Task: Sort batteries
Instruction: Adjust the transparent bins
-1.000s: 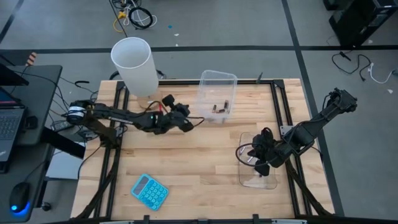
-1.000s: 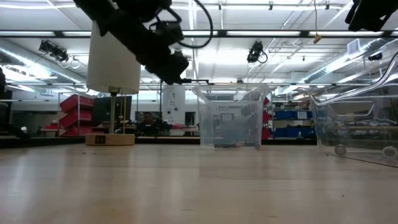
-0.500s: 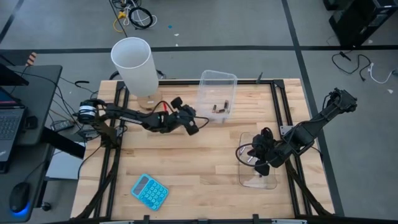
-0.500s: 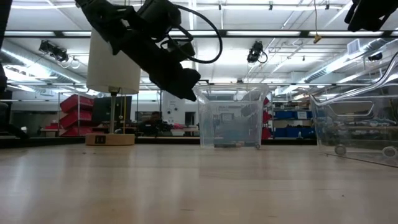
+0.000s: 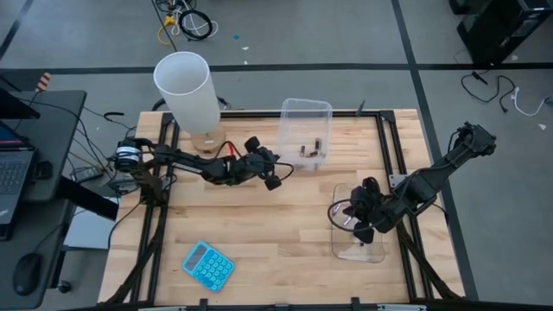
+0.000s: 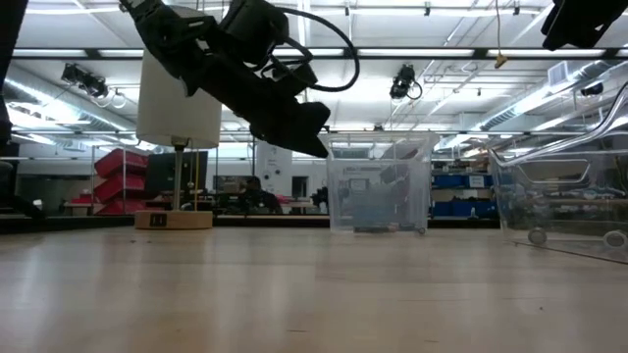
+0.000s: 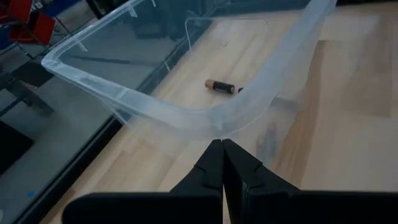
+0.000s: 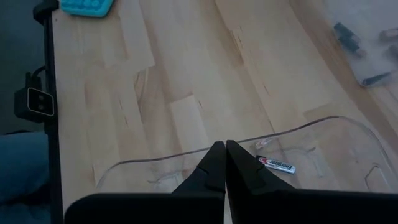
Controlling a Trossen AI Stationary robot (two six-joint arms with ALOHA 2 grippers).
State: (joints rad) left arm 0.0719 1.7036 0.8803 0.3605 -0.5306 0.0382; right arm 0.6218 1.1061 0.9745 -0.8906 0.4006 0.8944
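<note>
A clear tub (image 5: 302, 121) stands at the table's far middle with dark batteries (image 5: 304, 153) on its floor; the left wrist view shows one brownish battery (image 7: 219, 86) there. My left gripper (image 5: 275, 181) is shut, its tips at the tub's near-left corner. A second clear tub (image 5: 377, 252) stands at the near right, with a silvery battery (image 8: 277, 164) lying in it. My right gripper (image 5: 361, 231) hangs shut above this tub, touching nothing. My left gripper presses its shut fingertips (image 7: 214, 152) against the far tub's rounded corner rim (image 7: 217, 126). The fingers come slanting down from the table's left. The tub stands flat on the table.
A tall white cylinder (image 5: 183, 91) on a wooden foot stands at the far left, close behind my left arm. A blue calculator (image 5: 208, 265) lies near the front left edge. Bare wood lies between the two tubs and the calculator.
My left gripper has gone toward the table's right edge and down, tipping downward, up to the far tub's corner. The far tub has slid a little toward the table's right edge, still flat on the table.
</note>
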